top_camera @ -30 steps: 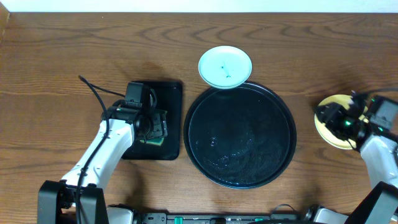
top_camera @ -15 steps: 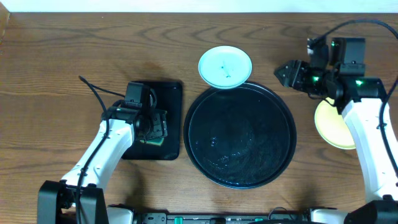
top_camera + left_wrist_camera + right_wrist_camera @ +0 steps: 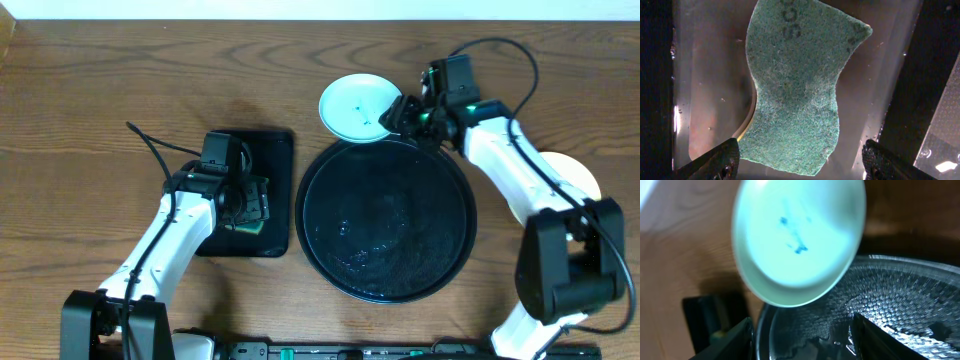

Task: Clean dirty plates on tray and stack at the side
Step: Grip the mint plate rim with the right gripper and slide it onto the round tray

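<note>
A pale mint-blue plate (image 3: pixel 360 108) with small blue smears in its centre (image 3: pixel 797 240) lies at the far edge of the large round black tray (image 3: pixel 385 218), its near edge overlapping the tray's rim. My right gripper (image 3: pixel 396 116) hovers at the plate's right edge, over the tray's far rim (image 3: pixel 900 295). It is open (image 3: pixel 802 341) with nothing between its fingers. A pale yellow plate (image 3: pixel 578 178) lies on the table at the right, partly hidden by the right arm. My left gripper (image 3: pixel 247 205) is open (image 3: pixel 800 165) over a green sponge (image 3: pixel 797 85).
The sponge lies in a small rectangular black tray (image 3: pixel 270 150), wet inside (image 3: pixel 710 75), left of the round tray. A black cable (image 3: pixel 150 150) runs from the left arm across the table. The right arm's cable loops above the far edge.
My right arm has swung from the yellow plate at the right, up and left to the mint plate, and its jaws have widened a little. The left arm has stayed put.
</note>
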